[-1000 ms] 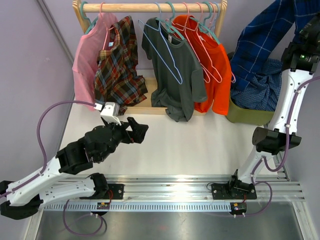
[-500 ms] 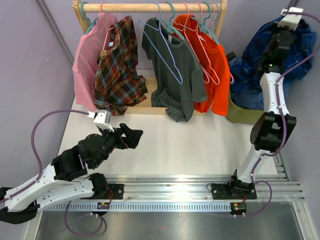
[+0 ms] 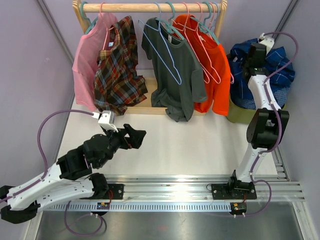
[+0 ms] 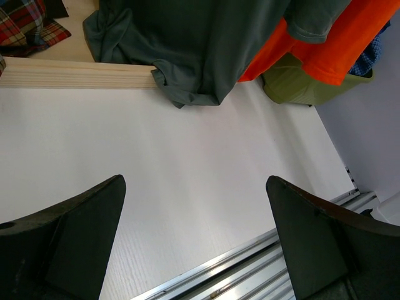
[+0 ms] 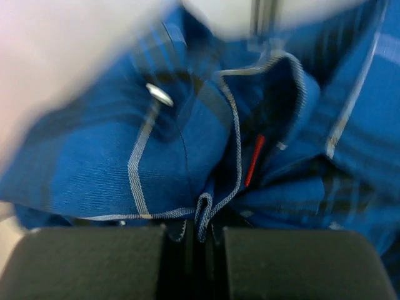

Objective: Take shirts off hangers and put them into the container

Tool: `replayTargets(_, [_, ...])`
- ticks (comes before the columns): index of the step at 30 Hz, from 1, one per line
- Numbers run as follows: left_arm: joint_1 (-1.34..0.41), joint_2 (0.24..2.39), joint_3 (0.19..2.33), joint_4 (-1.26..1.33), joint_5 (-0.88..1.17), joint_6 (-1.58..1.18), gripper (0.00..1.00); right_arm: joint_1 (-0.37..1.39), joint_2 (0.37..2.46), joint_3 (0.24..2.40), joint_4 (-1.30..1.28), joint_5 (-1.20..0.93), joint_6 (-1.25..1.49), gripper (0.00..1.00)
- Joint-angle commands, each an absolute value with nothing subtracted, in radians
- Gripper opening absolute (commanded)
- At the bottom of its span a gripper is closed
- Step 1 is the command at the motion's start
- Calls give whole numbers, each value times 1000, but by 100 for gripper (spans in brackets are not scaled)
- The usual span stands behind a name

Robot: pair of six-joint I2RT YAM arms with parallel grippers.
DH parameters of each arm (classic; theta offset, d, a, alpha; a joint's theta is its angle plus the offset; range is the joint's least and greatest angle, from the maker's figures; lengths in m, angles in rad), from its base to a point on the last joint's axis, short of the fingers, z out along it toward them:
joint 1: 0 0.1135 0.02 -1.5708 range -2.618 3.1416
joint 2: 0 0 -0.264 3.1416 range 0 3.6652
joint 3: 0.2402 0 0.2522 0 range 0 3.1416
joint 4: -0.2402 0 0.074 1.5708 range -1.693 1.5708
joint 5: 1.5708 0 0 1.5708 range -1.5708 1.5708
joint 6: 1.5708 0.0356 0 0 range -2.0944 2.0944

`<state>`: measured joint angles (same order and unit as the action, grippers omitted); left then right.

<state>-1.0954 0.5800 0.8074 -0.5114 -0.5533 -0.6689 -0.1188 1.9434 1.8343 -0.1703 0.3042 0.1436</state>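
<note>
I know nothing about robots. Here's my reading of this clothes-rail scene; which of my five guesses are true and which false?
1. The right gripper is shut on the blue plaid shirt. True.
2. The blue plaid shirt hangs on the wooden rail. False: it is bunched up at the olive container, off the rail.
3. The left gripper holds the grey shirt. False: it is open and empty, above the white table.
4. The grey shirt and the orange shirt hang side by side on the rail. True.
5. The pink shirt hangs at the right end of the rail. False: it hangs at the left end.
</note>
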Motion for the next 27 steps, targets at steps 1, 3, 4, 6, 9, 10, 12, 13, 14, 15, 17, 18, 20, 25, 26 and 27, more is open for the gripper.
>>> replayTargets(1, [-1094, 588, 801, -437, -563, -657, 99, -78, 1947, 1708, -380, 452, 304, 0])
replayTargets(3, [-1094, 587, 798, -442, -564, -655, 99, -83, 2000, 1701, -480, 622, 356, 0])
replayTargets(4, [-1094, 586, 795, -442, -566, -657, 99, -93, 2034, 1724, -538, 656, 404, 0])
replayTargets(6, [-1095, 586, 790, -439, -566, -658, 99, -121, 2150, 1817, -701, 615, 443, 0])
replayTargets(9, [-1092, 589, 788, -434, -560, -661, 99, -164, 2269, 1906, -833, 552, 494, 0])
replayTargets(10, [-1092, 591, 790, -434, -560, -661, 99, -169, 2278, 1910, -841, 548, 498, 0])
replayTargets(12, [-1092, 589, 792, -436, -563, -661, 99, -169, 2257, 1869, -798, 540, 494, 0])
replayTargets(13, [-1092, 589, 790, -436, -568, -658, 99, -169, 2241, 1847, -748, 532, 483, 0])
replayTargets(14, [-1092, 592, 793, -436, -569, -655, 99, -172, 2214, 1815, -727, 520, 479, 0])
replayTargets(15, [-1092, 595, 795, -437, -571, -653, 99, -176, 2206, 1807, -715, 511, 477, 0])
replayTargets(17, [-1092, 598, 798, -434, -566, -652, 99, -186, 2223, 1831, -725, 468, 471, 0])
replayTargets(18, [-1092, 598, 798, -431, -565, -652, 99, -187, 2235, 1847, -739, 456, 471, 0])
replayTargets(20, [-1092, 600, 795, -430, -560, -652, 99, -187, 2266, 1884, -782, 430, 465, 0])
replayTargets(25, [-1091, 584, 798, -446, -558, -655, 99, -187, 2189, 1870, -731, 377, 427, 50])
replayTargets(26, [-1092, 580, 799, -449, -560, -655, 99, -187, 2128, 1858, -715, 373, 419, 77])
replayTargets(27, [-1092, 580, 801, -454, -560, -655, 99, -187, 2097, 1856, -701, 368, 410, 90])
